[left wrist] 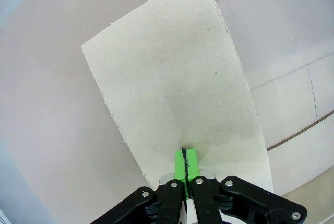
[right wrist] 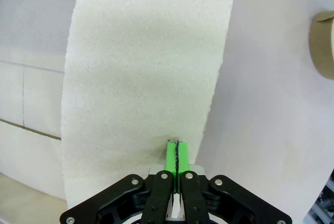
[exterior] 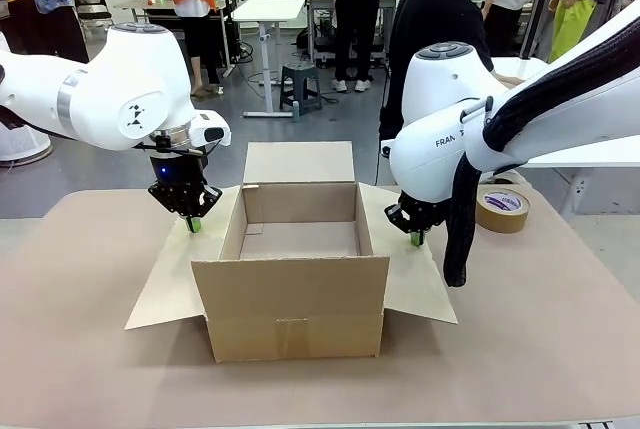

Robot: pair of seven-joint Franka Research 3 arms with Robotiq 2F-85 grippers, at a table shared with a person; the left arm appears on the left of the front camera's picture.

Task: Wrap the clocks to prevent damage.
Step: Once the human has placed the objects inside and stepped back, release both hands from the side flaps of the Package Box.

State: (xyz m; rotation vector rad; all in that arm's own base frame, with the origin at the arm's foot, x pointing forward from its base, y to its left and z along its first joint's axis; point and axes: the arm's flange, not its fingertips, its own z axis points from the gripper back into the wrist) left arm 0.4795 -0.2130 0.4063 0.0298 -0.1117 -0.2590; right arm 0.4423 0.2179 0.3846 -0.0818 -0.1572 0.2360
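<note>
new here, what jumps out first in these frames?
An open cardboard box sits mid-table with its flaps spread. The left hand and right hand, both shut, point down at its left flap and right flap. A roll of tape lies at the table's right.

Front camera overlooks the box [exterior: 290, 294]; wrist cameras closely face its flaps [left wrist: 172, 78].

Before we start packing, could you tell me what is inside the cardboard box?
The cardboard box shows only bare floor inside; its front wall hides the nearer part.
</note>
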